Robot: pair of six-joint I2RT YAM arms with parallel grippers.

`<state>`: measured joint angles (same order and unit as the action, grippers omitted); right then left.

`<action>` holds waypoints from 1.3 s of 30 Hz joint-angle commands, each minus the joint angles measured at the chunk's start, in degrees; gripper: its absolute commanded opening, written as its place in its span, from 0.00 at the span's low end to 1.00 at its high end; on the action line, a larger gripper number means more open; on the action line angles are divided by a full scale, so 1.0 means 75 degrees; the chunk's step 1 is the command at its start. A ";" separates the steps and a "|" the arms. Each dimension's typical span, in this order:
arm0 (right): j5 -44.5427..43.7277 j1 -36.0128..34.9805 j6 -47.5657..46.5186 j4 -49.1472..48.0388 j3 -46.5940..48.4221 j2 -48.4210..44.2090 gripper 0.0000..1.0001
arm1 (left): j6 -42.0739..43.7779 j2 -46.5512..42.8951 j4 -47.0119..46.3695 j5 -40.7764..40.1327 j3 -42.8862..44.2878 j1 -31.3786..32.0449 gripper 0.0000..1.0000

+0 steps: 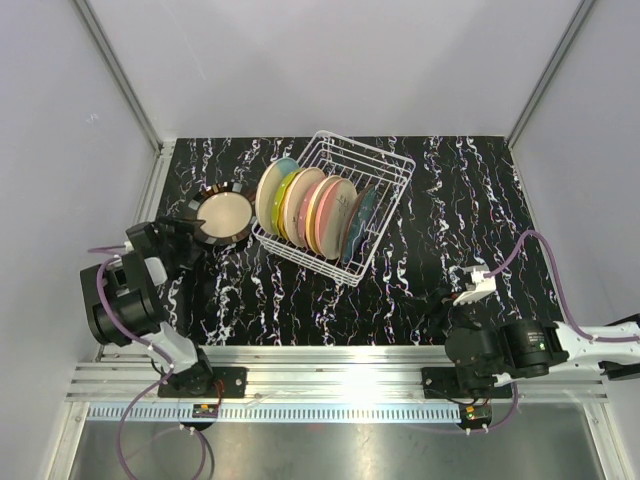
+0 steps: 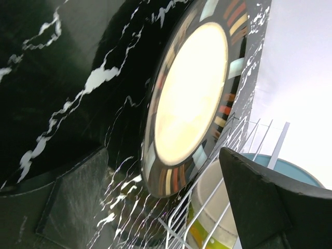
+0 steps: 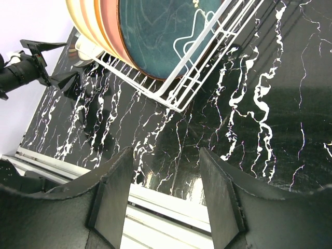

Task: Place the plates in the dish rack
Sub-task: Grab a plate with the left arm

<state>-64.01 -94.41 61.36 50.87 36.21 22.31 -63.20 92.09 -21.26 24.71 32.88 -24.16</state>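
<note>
The white wire dish rack stands mid-table with several plates upright in its tines, among them cream-blue, yellow-green, peach and teal. A black-rimmed plate with a cream centre lies on the table just left of the rack. My left gripper is open and empty at that plate's near-left rim. In the left wrist view the plate sits just beyond the open gripper. My right gripper is open and empty, raised near its base, right of the rack.
The table is black marble-patterned. White walls stand close on the left, right and back. An aluminium rail runs along the near edge. In the right wrist view the teal plate and the rack's corner lie ahead of the gripper.
</note>
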 commanded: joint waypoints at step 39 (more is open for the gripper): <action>-0.0618 -0.0033 -0.0119 -0.0138 0.0012 -0.0045 0.62 | 0.0188 0.0144 0.1697 -0.2462 0.0537 0.1030 0.02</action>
<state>-65.49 -94.41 60.23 50.78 35.40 21.41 -64.14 94.72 -17.02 10.68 36.69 -16.45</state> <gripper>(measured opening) 0.613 0.074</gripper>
